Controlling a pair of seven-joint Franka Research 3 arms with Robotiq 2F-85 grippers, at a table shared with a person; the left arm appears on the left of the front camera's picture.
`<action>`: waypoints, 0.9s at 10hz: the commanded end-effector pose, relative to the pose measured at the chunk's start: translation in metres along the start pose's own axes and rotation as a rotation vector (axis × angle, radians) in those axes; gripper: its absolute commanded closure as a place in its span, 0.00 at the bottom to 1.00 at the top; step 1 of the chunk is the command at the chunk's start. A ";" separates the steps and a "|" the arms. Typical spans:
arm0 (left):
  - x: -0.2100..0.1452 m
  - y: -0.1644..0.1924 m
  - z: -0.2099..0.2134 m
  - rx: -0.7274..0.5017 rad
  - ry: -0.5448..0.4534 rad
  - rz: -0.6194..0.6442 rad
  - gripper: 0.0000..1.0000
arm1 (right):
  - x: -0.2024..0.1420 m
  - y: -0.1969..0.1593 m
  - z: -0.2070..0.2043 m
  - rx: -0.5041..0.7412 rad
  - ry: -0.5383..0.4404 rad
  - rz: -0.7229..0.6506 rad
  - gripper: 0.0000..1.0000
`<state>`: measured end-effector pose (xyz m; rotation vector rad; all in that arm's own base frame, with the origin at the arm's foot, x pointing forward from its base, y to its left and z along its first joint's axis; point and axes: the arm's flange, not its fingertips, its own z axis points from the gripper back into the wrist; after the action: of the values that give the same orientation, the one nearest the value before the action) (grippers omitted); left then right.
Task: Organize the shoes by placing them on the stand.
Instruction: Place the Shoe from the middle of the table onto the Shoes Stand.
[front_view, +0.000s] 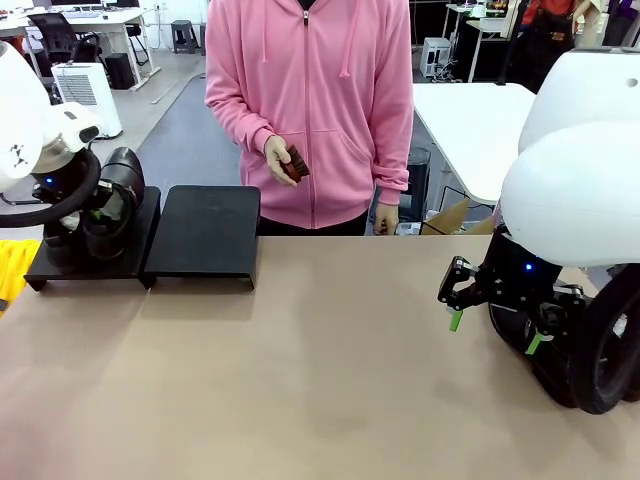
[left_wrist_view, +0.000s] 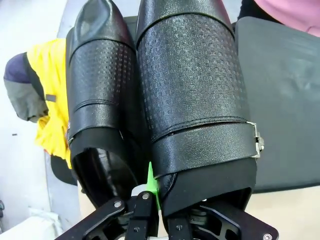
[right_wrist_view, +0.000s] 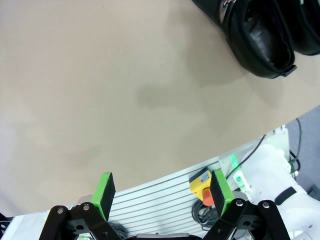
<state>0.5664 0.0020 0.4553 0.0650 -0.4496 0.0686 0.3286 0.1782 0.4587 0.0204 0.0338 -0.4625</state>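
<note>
Two glossy black shoes (left_wrist_view: 190, 85) lie side by side on the left panel of the stand (front_view: 90, 262), toes pointing away in the left wrist view. My left gripper (left_wrist_view: 148, 192) is shut at the heel end, its green pad pinched on the collar edge of the wider shoe. The front view has this gripper (front_view: 95, 215) right over those shoes (front_view: 118, 190). The stand's right panel (front_view: 205, 235) is bare. More black shoes (front_view: 565, 350) lie on the table under my right arm. My right gripper (front_view: 492, 330) hangs open beside them; the right wrist view has one shoe (right_wrist_view: 260, 40) far from its fingertips (right_wrist_view: 105, 192).
A person in a pink hoodie (front_view: 310, 100) stands behind the stand, one hand holding a small reddish-brown object (front_view: 294, 163). A yellow cloth (left_wrist_view: 50, 100) lies off the table's left side. The tan table (front_view: 300, 380) stretches between the arms. A yellow-and-red button (right_wrist_view: 202, 186) sits below the table edge.
</note>
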 end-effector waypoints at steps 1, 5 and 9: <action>0.008 -0.003 -0.003 0.032 -0.039 0.018 1.00 | 0.002 0.002 0.002 0.011 -0.003 0.001 0.00; 0.007 -0.007 -0.019 0.044 -0.054 0.028 1.00 | 0.002 0.002 0.002 0.011 -0.003 0.001 0.00; 0.006 -0.007 -0.025 0.071 -0.034 0.022 0.53 | 0.002 0.002 0.002 0.011 -0.003 0.001 0.00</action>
<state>0.5782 0.0008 0.4320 0.0943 -0.4640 0.0906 0.3286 0.1782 0.4587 0.0204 0.0339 -0.4625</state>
